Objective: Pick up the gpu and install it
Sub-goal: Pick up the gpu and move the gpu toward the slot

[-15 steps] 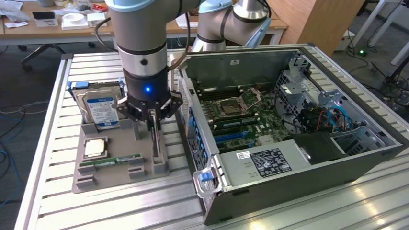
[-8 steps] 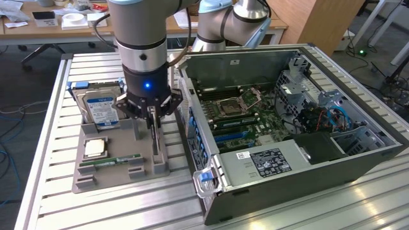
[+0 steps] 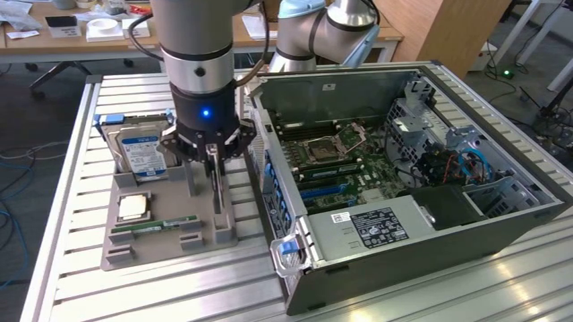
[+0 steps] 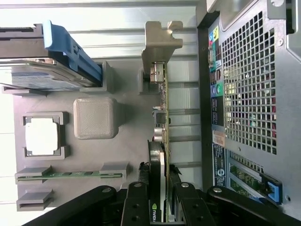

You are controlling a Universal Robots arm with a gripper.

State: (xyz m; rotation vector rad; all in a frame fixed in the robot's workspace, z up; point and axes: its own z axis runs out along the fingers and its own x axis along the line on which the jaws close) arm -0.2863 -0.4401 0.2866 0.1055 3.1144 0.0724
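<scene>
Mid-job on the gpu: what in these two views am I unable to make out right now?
- Lower edge of the gpu: exterior view, sunk between the posts of the gray tray.
- Its upper edge: exterior view, covered by the gripper.
- Its faces: wrist view, card seen edge-on.
- Expansion slots on the motherboard: wrist view, behind the rear panel of the computer case.

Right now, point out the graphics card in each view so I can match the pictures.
Exterior view: graphics card stands on edge in the grey holder, under the gripper.
Wrist view: graphics card seen edge-on, clamped between the jaws.
Shared landmark: the hard drive in the same holder.
</scene>
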